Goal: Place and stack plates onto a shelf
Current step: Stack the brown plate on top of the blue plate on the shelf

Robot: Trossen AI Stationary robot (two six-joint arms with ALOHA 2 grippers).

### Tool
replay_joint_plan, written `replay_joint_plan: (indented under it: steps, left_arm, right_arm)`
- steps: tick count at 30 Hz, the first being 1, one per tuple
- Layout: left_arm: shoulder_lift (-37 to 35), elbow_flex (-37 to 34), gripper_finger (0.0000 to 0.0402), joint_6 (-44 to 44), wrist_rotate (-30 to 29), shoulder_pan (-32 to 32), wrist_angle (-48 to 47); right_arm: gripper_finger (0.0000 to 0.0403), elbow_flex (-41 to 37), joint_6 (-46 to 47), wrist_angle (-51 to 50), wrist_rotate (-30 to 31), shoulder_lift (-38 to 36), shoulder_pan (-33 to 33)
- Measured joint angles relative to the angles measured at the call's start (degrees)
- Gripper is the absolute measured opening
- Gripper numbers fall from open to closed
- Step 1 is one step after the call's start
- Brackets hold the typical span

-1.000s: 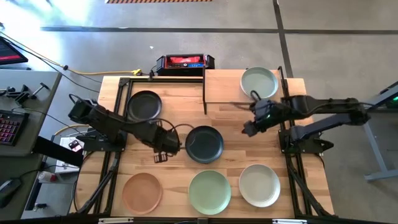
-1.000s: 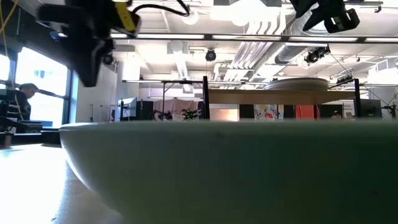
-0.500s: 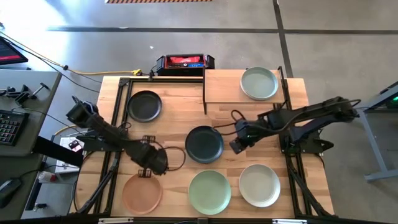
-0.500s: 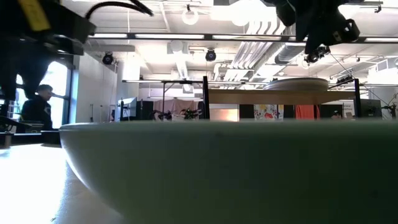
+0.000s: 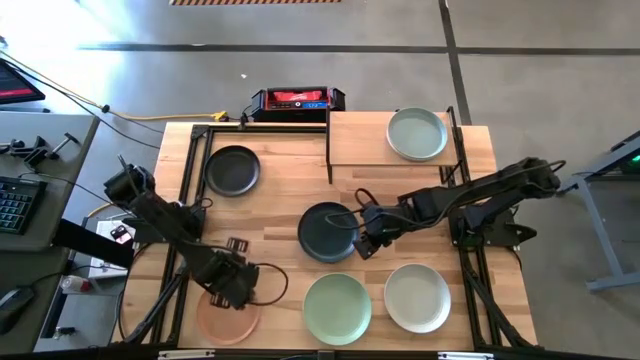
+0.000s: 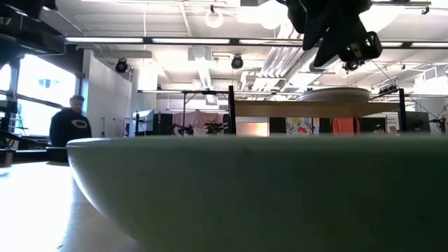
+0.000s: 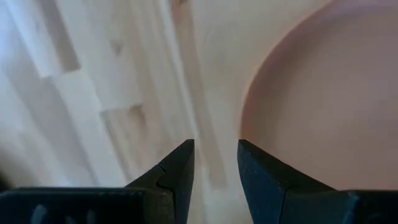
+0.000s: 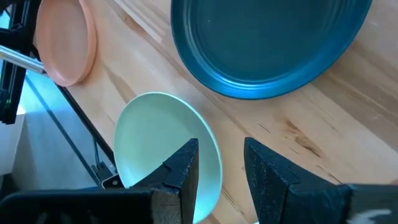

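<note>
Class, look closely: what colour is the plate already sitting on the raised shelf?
Pale green plate, seen best in the high view, resting on the shelf.

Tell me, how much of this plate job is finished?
Barely begun. One pale green plate sits on the shelf. Five wait on the table. The left hand hangs open at the peach plate's rim; the right hand is open beside the middle dark plate. Neither holds one yet.
</note>
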Motion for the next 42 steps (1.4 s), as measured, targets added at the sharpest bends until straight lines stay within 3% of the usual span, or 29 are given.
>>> replay_joint_plan:
  steps: [14, 42]
  left_arm:
    - [0.08, 0.0, 0.011, -4.35, 0.2, -0.38, 7.14]
    - [11.83, 0.02, 0.011, 2.62, 4.77, 2.13, 9.01]
  right_arm:
    - [0.0108, 0.0, -3.06, -0.06, -2.23, 0.07, 0.04]
    - [0.0108, 0.0, -6.08, 0.02, -3.26, 0.0, 0.04]
